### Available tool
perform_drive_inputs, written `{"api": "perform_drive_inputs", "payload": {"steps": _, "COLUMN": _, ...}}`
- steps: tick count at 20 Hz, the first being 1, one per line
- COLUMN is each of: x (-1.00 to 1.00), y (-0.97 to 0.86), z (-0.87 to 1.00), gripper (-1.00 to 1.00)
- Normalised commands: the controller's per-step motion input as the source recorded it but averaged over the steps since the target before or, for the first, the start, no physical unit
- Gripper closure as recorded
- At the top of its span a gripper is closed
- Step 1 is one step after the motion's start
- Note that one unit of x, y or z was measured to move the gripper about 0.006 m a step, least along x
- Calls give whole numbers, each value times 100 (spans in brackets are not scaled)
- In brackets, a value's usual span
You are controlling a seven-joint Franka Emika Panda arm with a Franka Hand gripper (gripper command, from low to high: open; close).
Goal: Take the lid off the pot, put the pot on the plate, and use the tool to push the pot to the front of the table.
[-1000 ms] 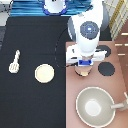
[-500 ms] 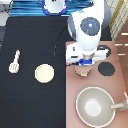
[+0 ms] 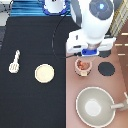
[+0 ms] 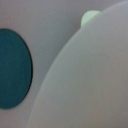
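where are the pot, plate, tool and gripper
pot (image 3: 83, 66): exterior view, on its reddish inside.
plate (image 3: 44, 74): exterior view, on its centre.
tool (image 3: 14, 62): exterior view, on its handle.
gripper (image 3: 90, 54): exterior view, just above the pot, by the blue block.

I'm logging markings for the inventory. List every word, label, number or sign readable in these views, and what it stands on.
None: no readable text in either view.
The pot, plate, spatula, pan and stove show plain surfaces.
The tool, left of the plate on the black counter, bears no legible marking.
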Motion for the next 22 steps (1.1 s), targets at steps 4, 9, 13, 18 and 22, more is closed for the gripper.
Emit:
{"api": "perform_drive_inputs", "payload": {"steps": 4, "x": -100, "y": -5, "z": -35, "gripper": 100}}
{"api": "perform_drive_inputs", "payload": {"steps": 9, "x": -100, "y": -6, "z": -67, "gripper": 100}}
{"api": "perform_drive_inputs", "payload": {"steps": 13, "x": -100, "y": -4, "z": -74, "gripper": 100}}
{"api": "perform_drive_inputs", "payload": {"steps": 18, "x": -100, "y": -2, "z": -74, "gripper": 100}}
{"api": "perform_drive_inputs", "payload": {"steps": 22, "x": -100, "y": 0, "z": -62, "gripper": 100}}
